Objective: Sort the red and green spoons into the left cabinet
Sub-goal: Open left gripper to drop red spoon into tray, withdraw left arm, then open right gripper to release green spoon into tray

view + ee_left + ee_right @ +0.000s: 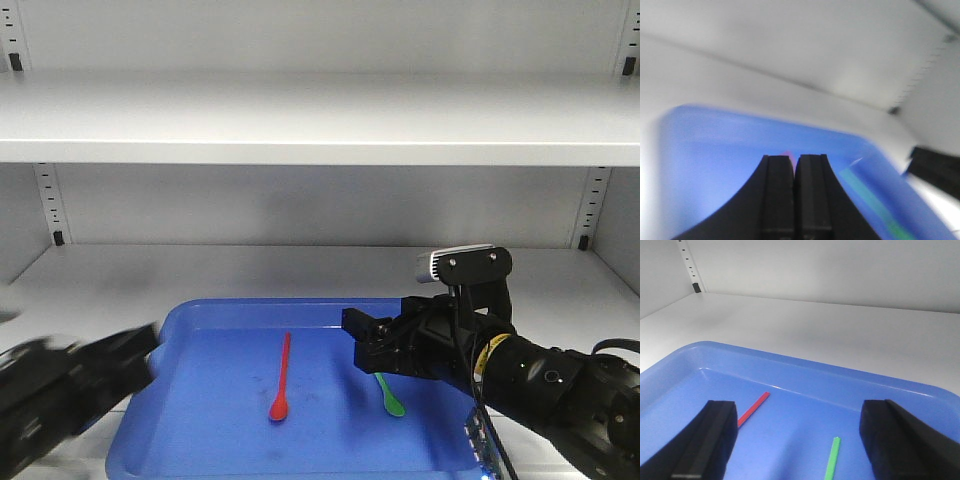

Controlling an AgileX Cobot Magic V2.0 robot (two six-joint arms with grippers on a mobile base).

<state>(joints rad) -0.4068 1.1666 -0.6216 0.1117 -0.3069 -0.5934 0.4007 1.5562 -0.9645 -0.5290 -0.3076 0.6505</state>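
The red spoon (pixel 281 378) and the green spoon (pixel 390 397) lie flat in a blue tray (pixel 200 330) on the lower shelf of the light grey cabinet (pixel 300 125). My right gripper (pixel 365 342) hovers over the green spoon's handle end with its jaws wide apart. In the right wrist view the gripper (pixel 797 407) is open and holds nothing; the green spoon's handle (pixel 832 460) lies between the fingers and the red spoon's handle (pixel 754 410) lies by the left finger. My left gripper (pixel 130 358), motion-blurred, is at the tray's left rim. In the left wrist view it (pixel 794 159) is shut and holds nothing.
The tray's raised rim (pixel 790 362) runs across in front of the right gripper. The upper shelf (pixel 320 150) overhangs the workspace. Bare shelf surface (pixel 250 265) extends behind the tray to the back wall, with slotted rails (pixel 48 205) in the corners.
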